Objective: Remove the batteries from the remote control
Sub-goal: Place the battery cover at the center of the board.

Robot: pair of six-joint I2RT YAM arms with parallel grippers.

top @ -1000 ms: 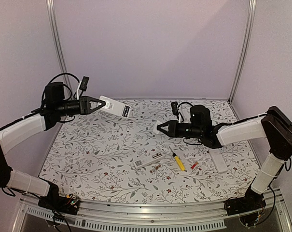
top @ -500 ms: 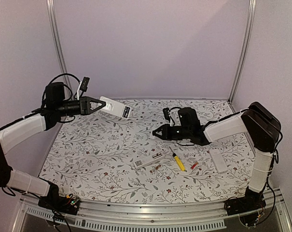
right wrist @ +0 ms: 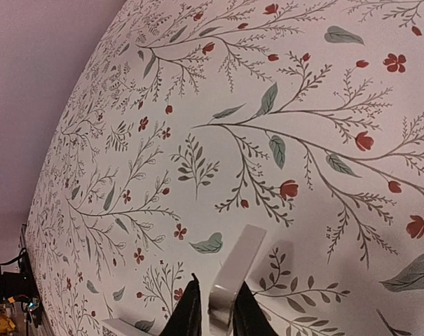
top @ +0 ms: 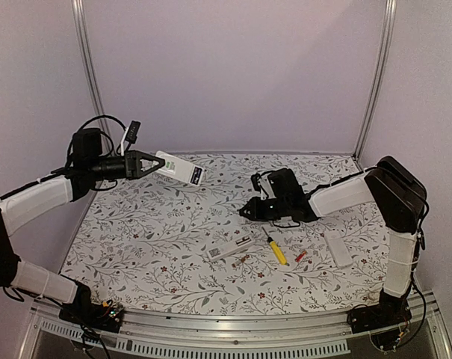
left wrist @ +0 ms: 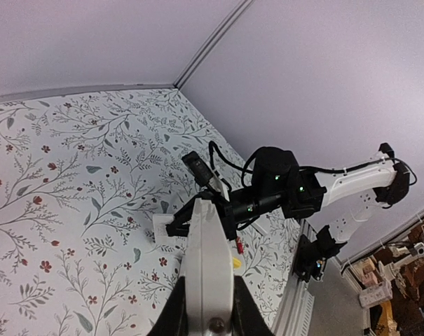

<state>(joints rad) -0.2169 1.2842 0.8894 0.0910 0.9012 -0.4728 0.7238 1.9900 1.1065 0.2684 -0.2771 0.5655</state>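
My left gripper [top: 157, 163] holds a white remote control [top: 179, 167] in the air at the back left, shut on its near end. In the left wrist view the remote [left wrist: 206, 238] runs out edge-on from between the jaws of that gripper [left wrist: 208, 301]. My right gripper [top: 245, 210] is low over the middle of the table. It is opening around a thin white cover plate [right wrist: 234, 266], whose far end rests on the cloth between the right gripper's [right wrist: 217, 283] fingers. One tiny red battery [top: 300, 256] lies on the table to the right, also visible as the battery [left wrist: 237, 245] in the left wrist view.
A second white remote [top: 231, 247] lies near the table's middle front. A yellow-handled, black-tipped tool [top: 276, 250] lies beside it. A white oblong piece [top: 338, 247] lies at the right. The floral cloth [top: 158, 232] covers the table; walls and metal posts close in the back.
The right arm has folded in and swung left and down, bringing its gripper and the cover plate onto the cloth. The left arm and its remote have stayed put.
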